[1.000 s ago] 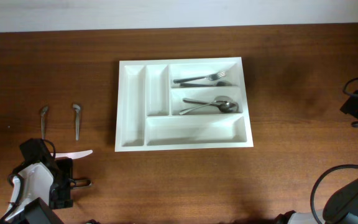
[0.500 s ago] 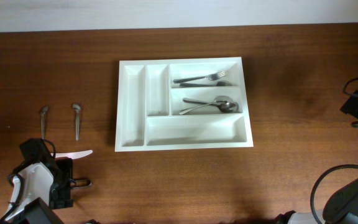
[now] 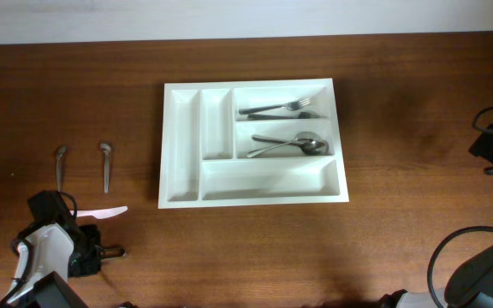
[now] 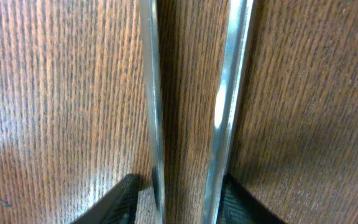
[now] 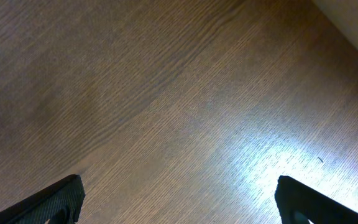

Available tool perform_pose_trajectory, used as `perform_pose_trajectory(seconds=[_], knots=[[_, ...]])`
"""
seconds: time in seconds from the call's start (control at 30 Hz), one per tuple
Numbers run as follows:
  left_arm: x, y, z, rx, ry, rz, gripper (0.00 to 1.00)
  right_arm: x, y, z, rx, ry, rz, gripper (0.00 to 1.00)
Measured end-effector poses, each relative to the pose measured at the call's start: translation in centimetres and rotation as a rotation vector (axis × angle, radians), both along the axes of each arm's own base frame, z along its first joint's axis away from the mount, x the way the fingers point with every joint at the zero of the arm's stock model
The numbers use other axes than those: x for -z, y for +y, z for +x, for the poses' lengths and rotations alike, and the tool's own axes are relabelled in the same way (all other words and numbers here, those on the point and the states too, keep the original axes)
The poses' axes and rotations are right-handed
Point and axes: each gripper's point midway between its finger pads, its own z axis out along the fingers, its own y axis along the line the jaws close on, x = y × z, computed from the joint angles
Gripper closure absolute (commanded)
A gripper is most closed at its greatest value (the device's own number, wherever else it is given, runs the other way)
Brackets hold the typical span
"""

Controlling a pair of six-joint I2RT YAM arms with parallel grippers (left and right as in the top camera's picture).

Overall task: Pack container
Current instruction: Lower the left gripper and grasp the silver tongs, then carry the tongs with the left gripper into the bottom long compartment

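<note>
Container (image 3: 184, 198) sat mid-table, nearer the far edge than the near side. Forks (image 3: 276, 109) were in its top long slot and spoons (image 3: 294, 145) in the middle one. The bottom slot and both narrow upright ones were bare.

What changed: left gripper (image 4: 183, 196), down at the near-left corner of the table (image 3: 400, 239), had pulled its jaws in from wide apart to roughly half-way. Wrist cam showed two bright metal strips (image 4: 153, 93) running between the fingers (image 4: 126, 199), which sat right against them. I couldn't tell if it had a real hold, or which utensil it was. My read: pick in progress, nothing lifted yet.

Room: a white knife (image 3: 103, 211) lay just beside that arm, w/ two loose utensils (image 3: 105, 167) beyond it. Bare wood stretched from there to the tray, so the carry path looked free. Right gripper (image 5: 179, 190) hung spread wide over bare wood, holding nothing.
</note>
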Motion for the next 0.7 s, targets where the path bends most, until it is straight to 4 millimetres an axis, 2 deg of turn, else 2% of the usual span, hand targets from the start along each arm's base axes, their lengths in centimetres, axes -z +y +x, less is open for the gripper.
perform_pose_trajectory(seconds=[0.17, 0.23, 0.3, 0.37, 0.6, 0.7], knots=[[0.0, 0.0, 0.0, 0.003, 0.002, 0.001, 0.68, 0.0, 0.0, 0.0, 0.001, 0.0, 0.0, 0.01], [0.0, 0.1, -0.1, 0.002, 0.006, 0.006, 0.76, 0.0, 0.0, 0.0, 0.001, 0.0, 0.0, 0.01], [0.0, 0.2, -0.2, 0.001, 0.013, 0.016, 0.89, 0.0, 0.0, 0.0, 0.0, 0.0, 0.0, 0.01], [-0.1, 0.4, -0.4, 0.005, 0.02, 0.027, 0.98, 0.0, 0.0, 0.0, 0.001, 0.0, 0.0, 0.01], [-0.3, 0.9, -0.4, 0.085, 0.04, 0.046, 0.98, 0.0, 0.0, 0.0, 0.0, 0.0, 0.0, 0.01], [-0.9, 1.0, 0.7, 0.151, 0.01, 0.035, 0.98, 0.0, 0.0, 0.0, 0.0, 0.0, 0.0, 0.01]])
